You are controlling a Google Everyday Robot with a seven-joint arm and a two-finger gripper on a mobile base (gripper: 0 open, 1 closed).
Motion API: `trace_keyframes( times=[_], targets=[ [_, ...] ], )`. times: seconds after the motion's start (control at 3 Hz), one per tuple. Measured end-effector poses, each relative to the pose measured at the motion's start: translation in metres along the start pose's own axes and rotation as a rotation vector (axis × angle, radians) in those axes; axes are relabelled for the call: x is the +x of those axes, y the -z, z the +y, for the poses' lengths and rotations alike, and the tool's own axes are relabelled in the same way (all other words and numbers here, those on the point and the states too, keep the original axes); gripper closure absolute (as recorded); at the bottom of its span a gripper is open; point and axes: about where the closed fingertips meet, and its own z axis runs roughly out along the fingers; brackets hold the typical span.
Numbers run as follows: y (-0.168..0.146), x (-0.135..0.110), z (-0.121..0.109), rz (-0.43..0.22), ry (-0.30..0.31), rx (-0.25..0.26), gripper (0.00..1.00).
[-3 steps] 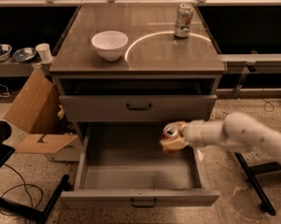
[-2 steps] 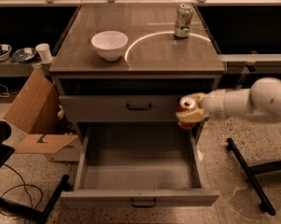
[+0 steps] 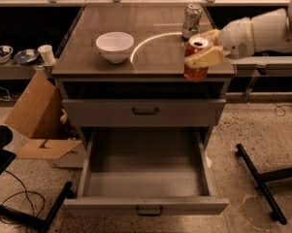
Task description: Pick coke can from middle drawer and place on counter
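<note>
My gripper (image 3: 202,51) is shut on the red coke can (image 3: 196,68) and holds it upright at the counter's front right edge, level with the counter (image 3: 150,57) top. The can's silver top shows between the pale fingers (image 3: 206,58). The arm reaches in from the right. The middle drawer (image 3: 145,178) is pulled fully open below, and its flat floor holds nothing.
A white bowl (image 3: 115,45) sits on the counter's left half. A silver-green soda can (image 3: 191,20) stands at the back right, just behind my gripper. The top drawer (image 3: 144,111) is shut. A cardboard box (image 3: 36,120) leans at the left. A black stand leg (image 3: 259,178) lies at the right.
My gripper has risen with the coke can from inside the open drawer, past the cabinet's right side, up to the counter's front right edge.
</note>
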Motion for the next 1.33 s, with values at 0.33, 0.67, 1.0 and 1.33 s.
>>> trace_keyframes(
  times=[0.33,0.67,1.0,1.33],
  targets=[
    [0.009,-0.094,-0.021,-0.061,0.015,-0.013,1.0],
    [-0.002,-0.165,-0.061,-0.121,-0.019,0.089,1.0],
    [-0.002,-0.165,-0.061,-0.121,-0.019,0.089,1.0],
    [-0.017,-0.171,-0.079,-0.138,-0.015,0.105,1.0]
  ],
)
